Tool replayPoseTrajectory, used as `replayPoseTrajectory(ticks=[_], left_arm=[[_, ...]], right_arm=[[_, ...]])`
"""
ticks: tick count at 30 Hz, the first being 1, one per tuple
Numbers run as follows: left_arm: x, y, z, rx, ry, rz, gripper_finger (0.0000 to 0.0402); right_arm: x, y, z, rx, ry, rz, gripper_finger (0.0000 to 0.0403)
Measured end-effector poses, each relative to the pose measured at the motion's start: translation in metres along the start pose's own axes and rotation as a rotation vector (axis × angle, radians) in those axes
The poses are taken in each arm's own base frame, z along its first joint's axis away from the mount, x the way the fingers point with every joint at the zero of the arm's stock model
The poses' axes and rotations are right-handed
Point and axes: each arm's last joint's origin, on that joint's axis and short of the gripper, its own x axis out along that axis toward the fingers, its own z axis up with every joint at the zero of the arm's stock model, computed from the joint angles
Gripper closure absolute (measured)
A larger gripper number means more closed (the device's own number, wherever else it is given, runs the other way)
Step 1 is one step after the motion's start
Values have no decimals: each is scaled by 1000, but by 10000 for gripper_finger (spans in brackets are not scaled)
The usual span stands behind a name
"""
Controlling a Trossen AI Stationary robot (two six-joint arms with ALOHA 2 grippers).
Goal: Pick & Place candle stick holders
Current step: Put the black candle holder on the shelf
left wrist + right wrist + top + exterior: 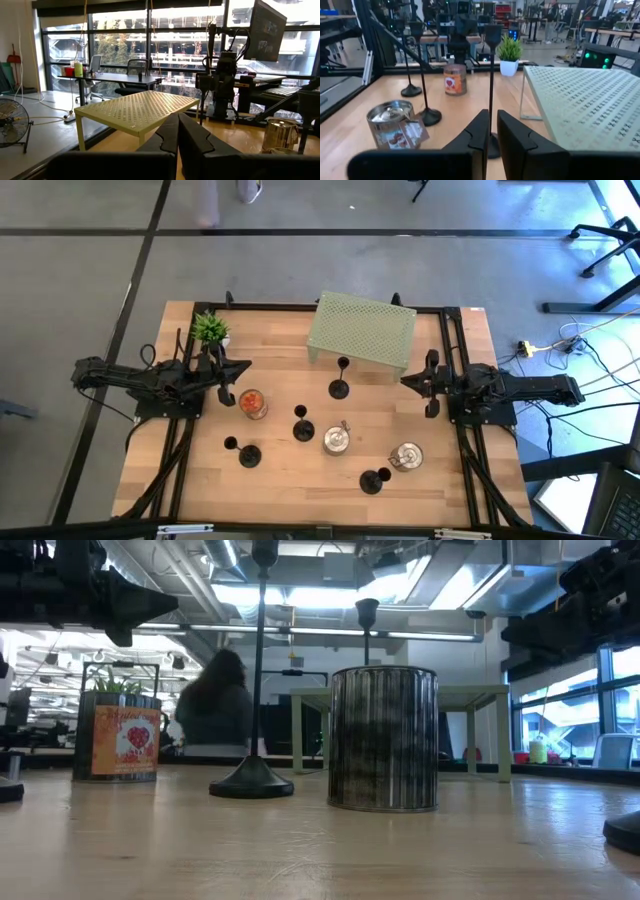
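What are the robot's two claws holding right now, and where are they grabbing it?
Nothing. The left gripper and the right gripper both hang shut and empty above the table. All four candle stick holders stand free on the wood.

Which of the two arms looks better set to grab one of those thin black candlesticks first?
Probably the right. The right gripper points at the candle stick holder beside the green mesh stand, which stands straight ahead in its wrist view. The left gripper sits near the potted plant.

Robotics lab: more arm rigs [462,20], desks [112,77], monitor [267,30], exposed ceiling ducts [420,575].
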Motion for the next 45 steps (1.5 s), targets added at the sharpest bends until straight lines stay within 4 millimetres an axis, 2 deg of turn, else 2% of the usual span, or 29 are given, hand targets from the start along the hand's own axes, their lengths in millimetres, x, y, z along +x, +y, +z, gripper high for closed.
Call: replayPoseTrajectory(ticks=[8,15,21,25,30,35,40,45], left_arm=[[0,0,0,-1,-1,0,400],[0,0,0,-1,-2,-5,400],[0,-2,1,66,-15,-80,396],[0,-3,4,79,-47,-93,373],[0,-3,8,64,-84,-96,327],[-2,-5,15,79,-160,-197,292],[-2,-7,27,34,-206,-259,277],[4,-9,53,30,-154,-252,274]], right_arm=[[-1,-4,12,21,-128,-125,363],[-2,-4,20,-11,-206,-134,363],[1,0,28,-10,-282,-29,357],[7,2,34,-37,-326,-5,339],[20,3,32,-55,-255,-20,306],[35,5,42,-47,-187,-23,271],[54,8,56,-63,-130,-23,242],[71,9,52,-69,-42,-43,229]])
